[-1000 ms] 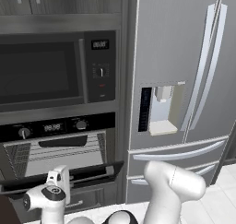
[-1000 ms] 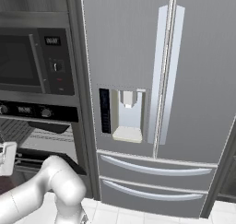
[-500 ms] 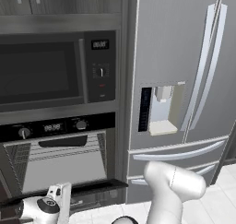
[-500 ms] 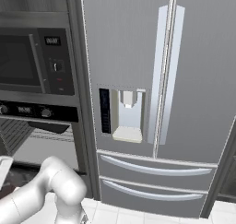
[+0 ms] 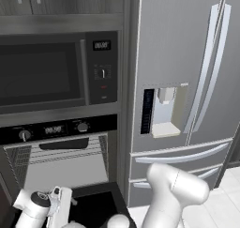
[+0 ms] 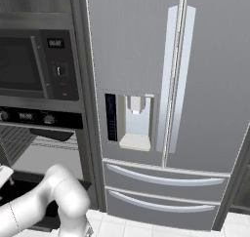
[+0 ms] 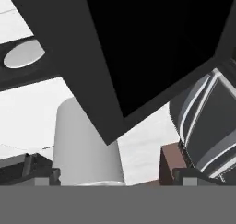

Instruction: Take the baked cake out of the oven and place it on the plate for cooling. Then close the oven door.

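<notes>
The black oven (image 5: 56, 128) sits under the microwave with two round knobs and a small display. Its cavity stands exposed, with wire racks (image 5: 65, 154) inside and no cake showing on them. The oven door (image 5: 96, 204) hangs dropped down, nearly flat, in front of the cavity. My gripper (image 5: 59, 210) is low at the door's front left edge. In the hand view the door's black face (image 7: 152, 43) looms overhead, and my gripper (image 7: 117, 177) is open with nothing between its fingertips. The plate is out of view.
A dark-windowed microwave (image 5: 42, 77) with a side keypad is built in above the oven. To the right stands a tall steel fridge (image 5: 187, 81) with a dispenser (image 6: 134, 121) and two lower drawers. White tiled floor (image 6: 146, 226) lies in front.
The oven door has swung down from half open to nearly flat. My hand has dropped lower with it, at the door's front edge.
</notes>
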